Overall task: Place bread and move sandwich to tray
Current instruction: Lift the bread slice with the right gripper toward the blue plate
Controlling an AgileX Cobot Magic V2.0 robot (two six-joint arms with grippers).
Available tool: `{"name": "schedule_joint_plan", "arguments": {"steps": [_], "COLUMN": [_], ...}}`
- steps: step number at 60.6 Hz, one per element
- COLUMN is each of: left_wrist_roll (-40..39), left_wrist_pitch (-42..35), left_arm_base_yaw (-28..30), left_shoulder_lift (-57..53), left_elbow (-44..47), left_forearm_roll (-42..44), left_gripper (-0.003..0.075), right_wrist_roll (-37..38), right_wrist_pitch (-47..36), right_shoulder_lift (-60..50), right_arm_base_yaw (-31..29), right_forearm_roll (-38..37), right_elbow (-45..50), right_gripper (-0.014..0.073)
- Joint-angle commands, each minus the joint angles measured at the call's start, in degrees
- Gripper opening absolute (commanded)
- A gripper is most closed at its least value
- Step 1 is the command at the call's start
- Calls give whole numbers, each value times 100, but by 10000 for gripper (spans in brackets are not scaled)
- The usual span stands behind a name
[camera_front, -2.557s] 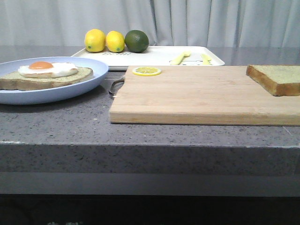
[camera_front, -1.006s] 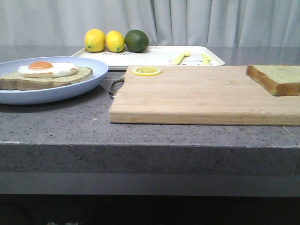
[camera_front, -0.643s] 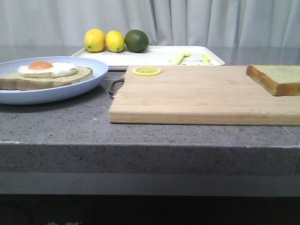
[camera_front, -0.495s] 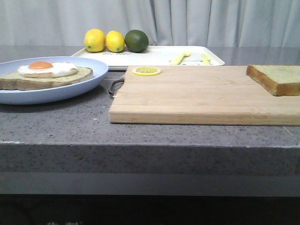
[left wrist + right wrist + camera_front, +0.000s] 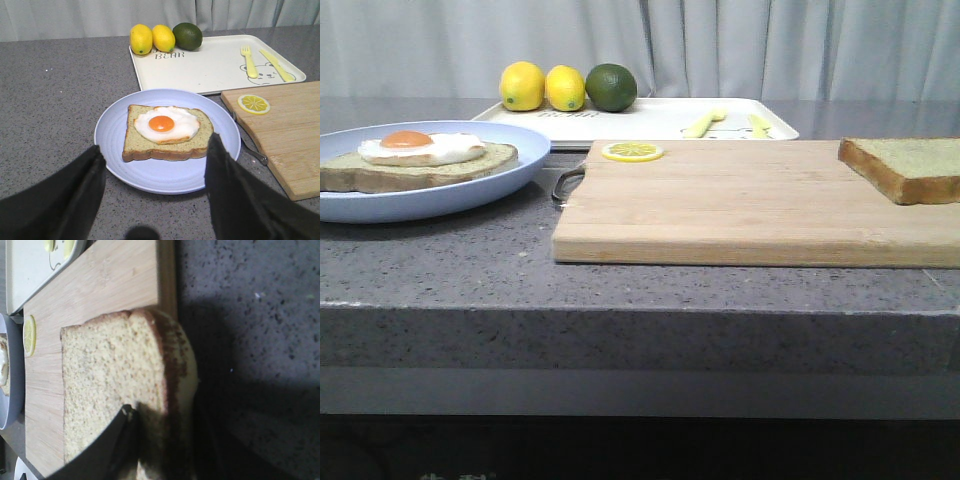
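Note:
The bread [image 5: 905, 165] lies at the right end of the wooden cutting board [image 5: 740, 205]. In the right wrist view my right gripper [image 5: 165, 412] is shut on the bread [image 5: 115, 370], one finger on its pale face and the other past its crust edge. The sandwich [image 5: 165, 132], an egg-topped slice on a pale-blue plate [image 5: 165, 177], sits just ahead of my open, empty left gripper [image 5: 156, 145]. It also shows at the left in the front view [image 5: 420, 160]. The white tray [image 5: 650, 118] stands behind the board. Neither gripper shows in the front view.
Two lemons [image 5: 545, 87] and a lime [image 5: 611, 87] stand at the tray's far left corner. A fork and knife [image 5: 260, 62] lie on the tray's right side. A lemon slice [image 5: 632, 151] lies on the board's back left corner. The counter's front edge is close.
The bread has shifted slightly to the left on the board in the front view. Nothing else has moved.

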Motion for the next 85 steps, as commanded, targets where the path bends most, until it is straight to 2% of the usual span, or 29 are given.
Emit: {"name": "schedule_joint_plan", "arguments": {"steps": [1, 12, 21, 32, 42, 55, 64, 77, 85], "left_wrist_roll": [-38, -38, -38, -38, -38, -38, -38, -38, -38], "left_wrist_pitch": [-414, -414, -414, -414, -414, -414, -414, -414, -414], "left_arm_base_yaw": [-44, -44, -44, -44, -44, -44, -44, -44, -44], "left_shoulder_lift": [77, 77, 77, 77, 77, 77, 77, 77, 77], "left_elbow": [-147, -147, -147, -147, -147, -147, -147, -147, -147], "left_forearm_roll": [-26, -26, -26, -26, -26, -26, -26, -26, -26], "left_gripper": [421, 421, 421, 421, 421, 421, 421, 421, 421], "right_wrist_roll": [-75, -75, -69, 34, 38, 38, 38, 9, -550], "right_wrist_pitch": [857, 862, 862, 862, 862, 783, 290, -1245, -2373], "right_shoulder_lift": [-249, -485, -783, -1254, -1586, -1631, -1631, -1631, -1610], "right_arm_base_yaw": [-7, -7, -7, 51, 421, 1489, 2498, 4034, 5007], "right_forearm_roll": [409, 434, 601, 1079, 1569, 2507, 3266, 3988, 4572], "right_elbow": [-130, -130, -130, -130, -130, -130, -130, -130, -130], "right_gripper": [177, 128, 126, 126, 126, 126, 126, 126, 126]}}
